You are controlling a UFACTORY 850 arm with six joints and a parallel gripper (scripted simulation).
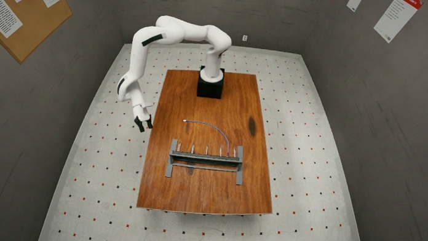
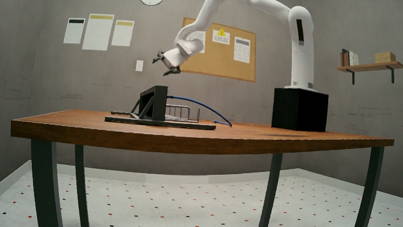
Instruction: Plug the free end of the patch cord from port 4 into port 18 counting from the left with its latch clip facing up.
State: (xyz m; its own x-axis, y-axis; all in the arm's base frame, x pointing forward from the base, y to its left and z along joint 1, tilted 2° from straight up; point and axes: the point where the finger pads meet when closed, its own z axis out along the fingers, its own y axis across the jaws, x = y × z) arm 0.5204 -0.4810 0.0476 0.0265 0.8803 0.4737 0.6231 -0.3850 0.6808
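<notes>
Room: grey walls, white baseboard, and a pale tiled floor dotted with small red and black marks.

Far left, top view: a cork noticeboard with a printed sheet pinned on it hangs on the left wall. In the exterior view the same kind of board carries a yellow warning sign and two sheets, with three paper posters and a wall switch plate to its left.

Gripper: black fingers, spread to their widest, holding nothing. It hangs in the air off the left edge of the table, well apart from the cord and the rack; in the exterior view it sits high above the rack.

Table: brown wood-grain top with a dark knot toward the right, on dark curved legs.

Patch cord: blue, arching from its pale free plug, which lies on the table top left of centre, across to a port near the right end of the rack as seen from above.

Rack: grey, free-standing, upright on two long feet, mid-table.

Arm: white, mounted on a black pedestal at the table's rear edge.

Far right: a paper notice on the wall; the exterior view shows a wooden wall shelf bearing books and a box.
</notes>
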